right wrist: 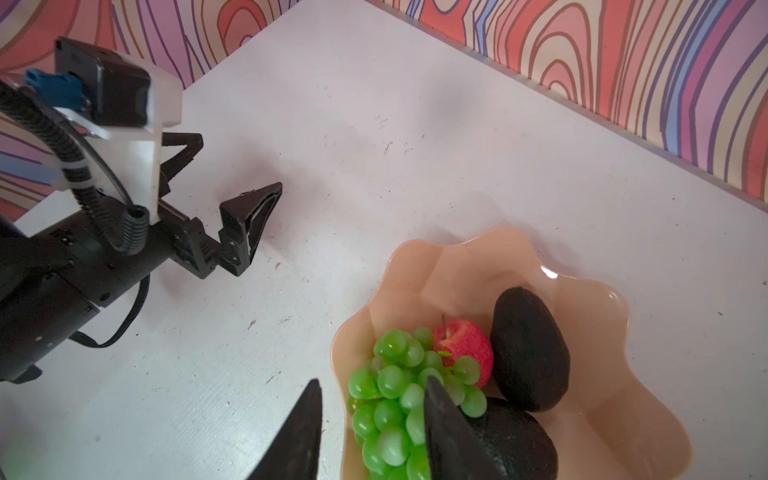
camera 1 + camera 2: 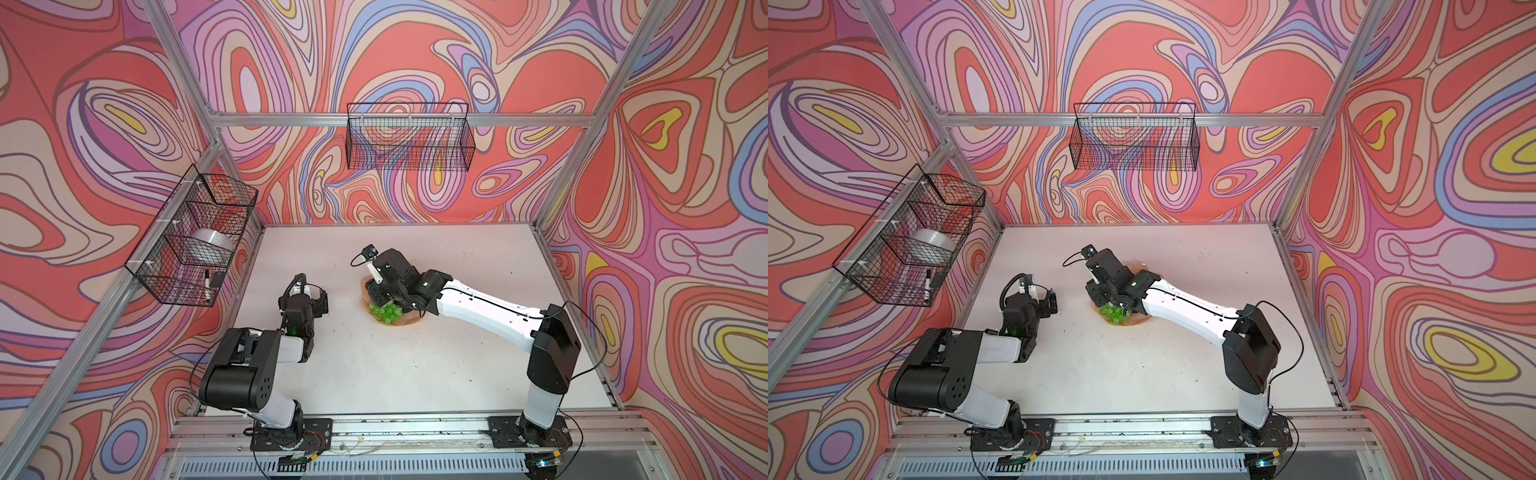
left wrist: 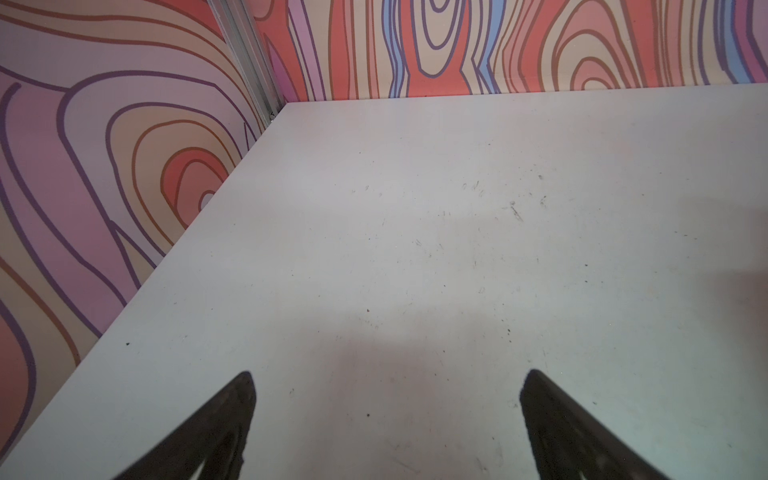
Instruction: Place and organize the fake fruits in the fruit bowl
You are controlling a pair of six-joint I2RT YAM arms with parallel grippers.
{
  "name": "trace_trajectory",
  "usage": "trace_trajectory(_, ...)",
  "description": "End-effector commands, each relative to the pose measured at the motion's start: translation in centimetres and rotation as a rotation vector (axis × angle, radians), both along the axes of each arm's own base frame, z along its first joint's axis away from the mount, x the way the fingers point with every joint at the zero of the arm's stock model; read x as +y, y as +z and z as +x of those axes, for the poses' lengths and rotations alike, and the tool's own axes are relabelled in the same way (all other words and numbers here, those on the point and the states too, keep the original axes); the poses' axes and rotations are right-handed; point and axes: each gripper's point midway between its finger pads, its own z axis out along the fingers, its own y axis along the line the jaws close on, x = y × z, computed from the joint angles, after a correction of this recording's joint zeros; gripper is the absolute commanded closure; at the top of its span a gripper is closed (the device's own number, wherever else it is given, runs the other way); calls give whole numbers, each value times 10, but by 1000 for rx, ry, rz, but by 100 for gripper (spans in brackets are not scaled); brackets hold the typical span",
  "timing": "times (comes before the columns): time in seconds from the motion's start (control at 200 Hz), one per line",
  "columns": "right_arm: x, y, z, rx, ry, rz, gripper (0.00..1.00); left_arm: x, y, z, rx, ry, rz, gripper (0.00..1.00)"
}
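Observation:
The peach-pink fruit bowl [image 1: 457, 253] with its wavy rim stands mid-table, mostly under my right arm in both top views [image 2: 409, 321] [image 2: 1138, 320]. Inside lie the green grapes [image 1: 390, 386], a red apple [image 1: 465, 340] and two dark avocados [image 1: 528, 349] [image 1: 519, 440]. My right gripper [image 1: 372, 379] hovers over the bowl's edge, open. One finger is above the table outside the rim and the other rests over the grapes [image 2: 384, 312]. My left gripper [image 3: 389, 372] is open and empty, low over bare table left of the bowl [image 2: 316, 297].
A black wire basket [image 2: 409, 137] hangs on the back wall. Another wire basket [image 2: 191, 237] on the left wall holds a tape roll and a marker. Patterned walls close the table on three sides, and a metal rail runs along the front.

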Motion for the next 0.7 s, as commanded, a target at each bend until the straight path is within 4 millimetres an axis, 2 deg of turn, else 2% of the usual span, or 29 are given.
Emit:
trace_trajectory(0.0,-7,-15,2,19,-24,-15,52,2,9,6,-31,9,-8,0)
trace_trajectory(0.21,-39,-38,-4,70,-114,-58,36,2,9,6,-30,11,-8,0)
trace_trajectory(0.25,-45,-47,-6,83,-129,-58,32,2,8,5,-30,10,-8,0)
trace_trajectory(0.275,-50,-37,-8,68,-134,-30,29,2,8,6,-30,9,-9,0)
trace_trajectory(0.305,-56,-40,-11,68,-138,-24,26,2,8,6,-30,11,-8,0)
trace_trajectory(0.375,-75,-33,-14,36,-165,13,18,2,8,6,-30,10,-8,0)
trace_trajectory(0.426,-94,-26,-14,11,-190,54,14,3,8,5,-30,11,-7,0)
trace_trajectory(0.451,-104,-20,-14,-6,-202,77,4,2,8,6,-29,10,-9,0)
trace_trajectory(0.466,-112,-17,-12,-18,-216,89,2,3,8,5,-29,11,-7,0)
trace_trajectory(0.556,-160,1,-5,-100,-298,142,1,2,8,6,-30,9,-9,0)
trace_trajectory(0.621,-202,12,1,-182,-393,151,2,2,8,6,-30,10,-9,0)
trace_trajectory(0.691,-246,12,7,-259,-507,131,2,3,8,5,-29,11,-9,0)
